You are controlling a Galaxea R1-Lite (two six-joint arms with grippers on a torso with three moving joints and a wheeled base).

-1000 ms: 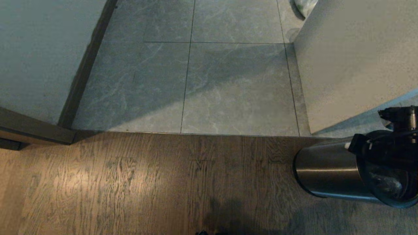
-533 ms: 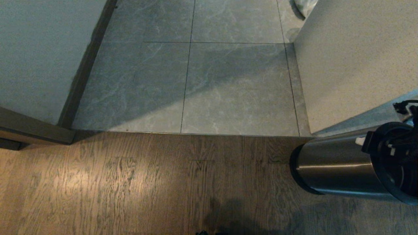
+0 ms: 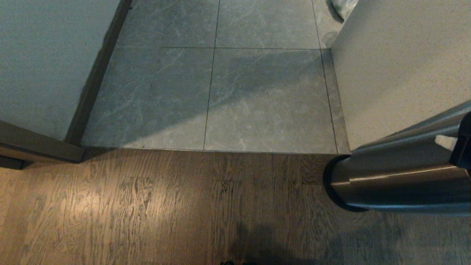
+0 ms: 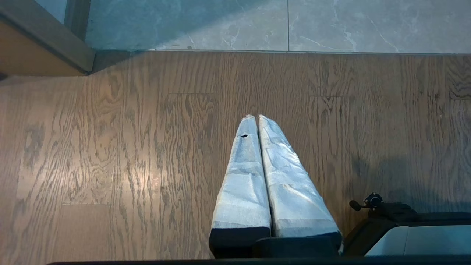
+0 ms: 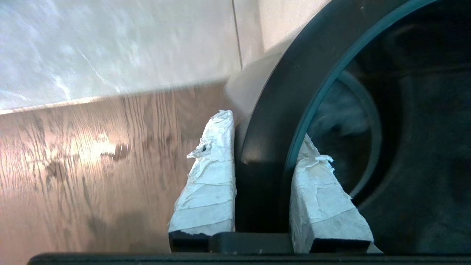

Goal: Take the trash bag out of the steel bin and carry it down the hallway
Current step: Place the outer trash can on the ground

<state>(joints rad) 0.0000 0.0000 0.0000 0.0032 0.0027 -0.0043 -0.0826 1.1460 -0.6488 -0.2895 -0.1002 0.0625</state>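
The steel bin (image 3: 397, 184) lies tilted at the right edge of the head view, its black base towards the wood floor and its mouth out of frame. My right gripper (image 5: 265, 127) is shut on the bin's black ring rim (image 5: 279, 92), one taped finger outside it and one inside. A pale hazy patch inside the dark bin looks like the trash bag (image 5: 340, 110). The hallway (image 3: 257, 92) of grey tiles stretches ahead beyond the wood planks. My left gripper (image 4: 254, 117) hangs shut and empty over the wood floor.
Pale walls stand on the left (image 3: 44, 66) and the right (image 3: 397, 66) of the tiled passage, with dark skirting (image 3: 99, 70) and a door frame (image 3: 36, 147) on the left. A whitish bag (image 3: 344, 5) lies at the far right corner. The robot's base (image 4: 404, 235) is beside the left gripper.
The bin has risen and tipped further, its mouth swinging right and out of the head view. The right gripper has gone with it, still clamped on the rim. The left arm is unmoved.
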